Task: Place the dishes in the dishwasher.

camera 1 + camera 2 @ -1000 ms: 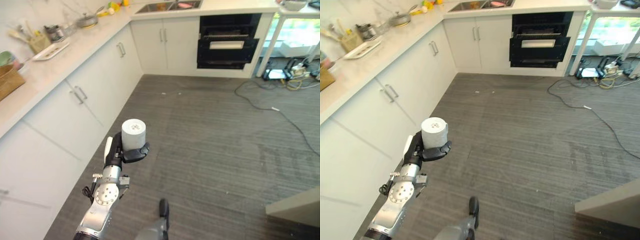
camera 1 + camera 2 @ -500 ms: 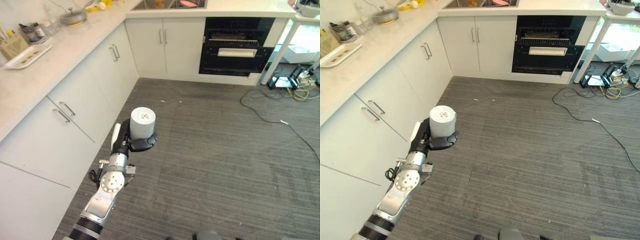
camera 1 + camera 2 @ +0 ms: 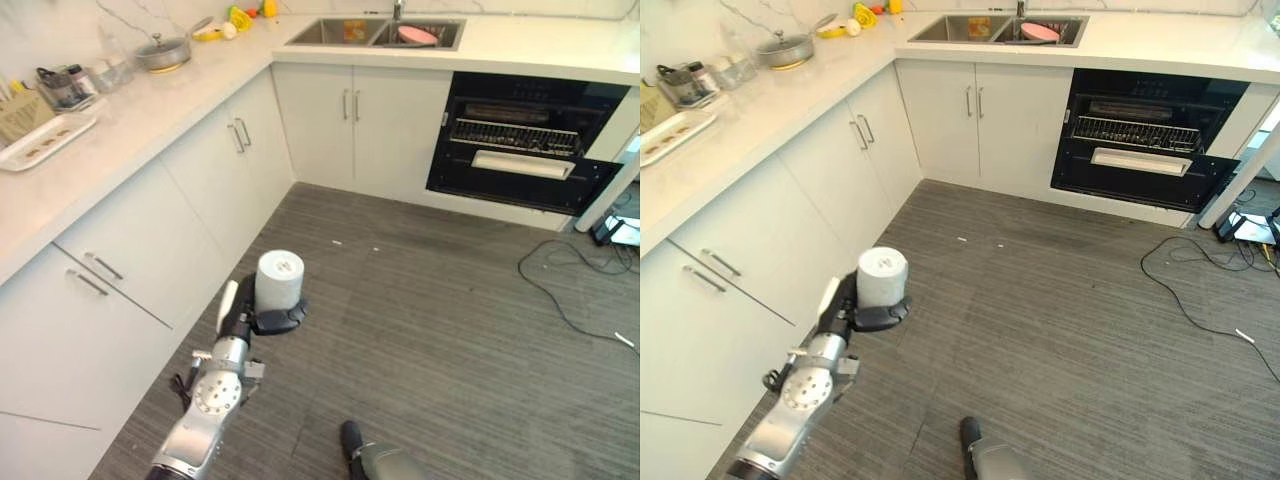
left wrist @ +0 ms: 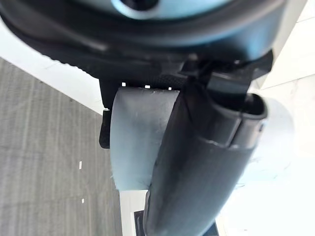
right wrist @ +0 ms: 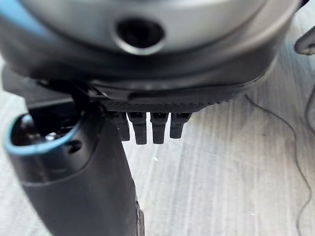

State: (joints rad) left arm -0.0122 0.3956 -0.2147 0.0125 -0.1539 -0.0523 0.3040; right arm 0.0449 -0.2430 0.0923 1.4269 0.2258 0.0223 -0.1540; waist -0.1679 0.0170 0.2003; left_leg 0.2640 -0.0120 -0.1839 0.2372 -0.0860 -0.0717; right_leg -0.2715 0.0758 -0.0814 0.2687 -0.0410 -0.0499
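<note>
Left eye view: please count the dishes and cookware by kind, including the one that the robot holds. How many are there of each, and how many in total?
cup: 1, grey-white, held in the left hand
pot: 1, lidded, on the counter
pink dish: 1, in the sink
tray: 1, white, on the counter
Total: 4

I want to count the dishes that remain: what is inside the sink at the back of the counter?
In the sink, the right basin holds a pink plate and the left basin something orange-yellow. The near wall hides each basin's front part, so more could lie there.
</note>
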